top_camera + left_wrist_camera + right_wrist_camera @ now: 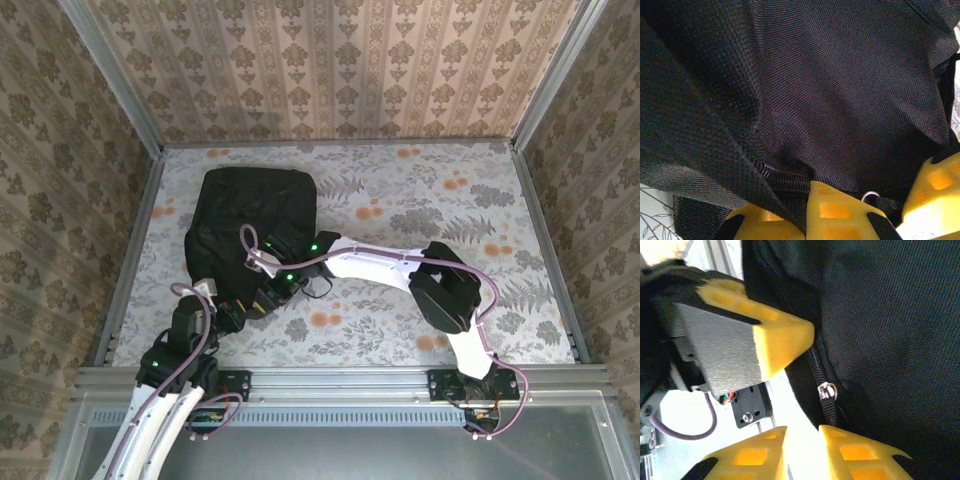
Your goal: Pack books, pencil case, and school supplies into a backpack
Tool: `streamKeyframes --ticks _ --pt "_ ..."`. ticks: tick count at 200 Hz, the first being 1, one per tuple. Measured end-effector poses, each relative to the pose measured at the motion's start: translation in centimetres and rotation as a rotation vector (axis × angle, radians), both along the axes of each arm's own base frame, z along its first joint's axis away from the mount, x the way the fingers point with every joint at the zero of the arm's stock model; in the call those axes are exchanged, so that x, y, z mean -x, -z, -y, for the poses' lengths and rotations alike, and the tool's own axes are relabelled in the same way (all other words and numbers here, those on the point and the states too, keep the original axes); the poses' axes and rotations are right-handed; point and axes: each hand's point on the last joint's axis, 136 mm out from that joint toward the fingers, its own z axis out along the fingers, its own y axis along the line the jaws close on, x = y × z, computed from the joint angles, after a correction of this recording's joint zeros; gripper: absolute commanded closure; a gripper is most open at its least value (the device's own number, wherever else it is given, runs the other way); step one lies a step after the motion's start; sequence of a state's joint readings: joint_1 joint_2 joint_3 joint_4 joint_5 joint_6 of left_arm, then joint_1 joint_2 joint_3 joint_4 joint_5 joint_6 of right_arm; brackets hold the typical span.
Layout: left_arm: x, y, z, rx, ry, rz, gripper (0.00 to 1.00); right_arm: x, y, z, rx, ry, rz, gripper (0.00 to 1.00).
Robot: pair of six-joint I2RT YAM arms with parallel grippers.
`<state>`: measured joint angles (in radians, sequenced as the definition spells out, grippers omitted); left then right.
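While the left gripper (800, 222) clenches the backpack (250, 225) beside its zip (785, 177), the right gripper (802, 447) stands slightly parted, empty, near the zip pull (827, 390). Backpack lies on table (450, 220). Zipping step, seemingly; next, pinch that pull squarely.

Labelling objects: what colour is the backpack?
The backpack is black; the top external view shows it best.

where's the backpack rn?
Top view: the backpack lies on the left half of the table, toward the far side. The left gripper is clamped on its near edge.
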<state>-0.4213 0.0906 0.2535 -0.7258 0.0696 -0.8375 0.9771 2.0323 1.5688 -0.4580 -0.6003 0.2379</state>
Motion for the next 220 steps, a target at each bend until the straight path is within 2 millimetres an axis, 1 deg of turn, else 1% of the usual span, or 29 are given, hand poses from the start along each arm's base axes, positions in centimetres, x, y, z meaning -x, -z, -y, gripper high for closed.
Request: streamKeyframes --ticks 16,63,96,131,158,171,192,210,220 --pt "0.1 0.2 0.0 -0.008 0.005 -0.009 1.0 0.1 0.4 0.0 0.021 0.0 -0.014 0.72" --pt "0.1 0.5 0.0 -0.029 0.011 -0.012 1.0 -0.1 0.1 -0.4 0.028 0.0 -0.02 0.72" --pt "0.4 0.6 0.7 -0.057 0.068 0.005 1.0 -0.3 0.0 -0.4 0.028 0.013 -0.028 0.7" --pt "0.7 1.2 1.7 -0.103 0.151 0.031 1.0 -1.6 -0.6 -0.7 0.024 0.047 0.015 0.63" --pt "0.9 1.4 2.2 -0.155 0.2 0.054 1.0 -2.9 -0.4 -0.6 0.034 0.08 0.059 0.63" --pt "0.9 1.4 2.3 -0.177 0.216 0.072 1.0 -3.1 -0.1 -0.5 0.041 0.084 0.062 0.62" --pt "1.0 1.3 2.4 -0.214 0.232 0.099 1.0 -3.3 1.0 -0.8 0.058 0.075 0.058 0.61" --pt "1.0 1.3 2.4 -0.244 0.245 0.113 1.0 -2.8 2.5 -0.6 0.091 0.055 0.045 0.6" --pt "1.0 1.5 2.4 -0.262 0.254 0.112 1.0 -2.5 3.0 -0.6 0.098 0.042 0.046 0.59"
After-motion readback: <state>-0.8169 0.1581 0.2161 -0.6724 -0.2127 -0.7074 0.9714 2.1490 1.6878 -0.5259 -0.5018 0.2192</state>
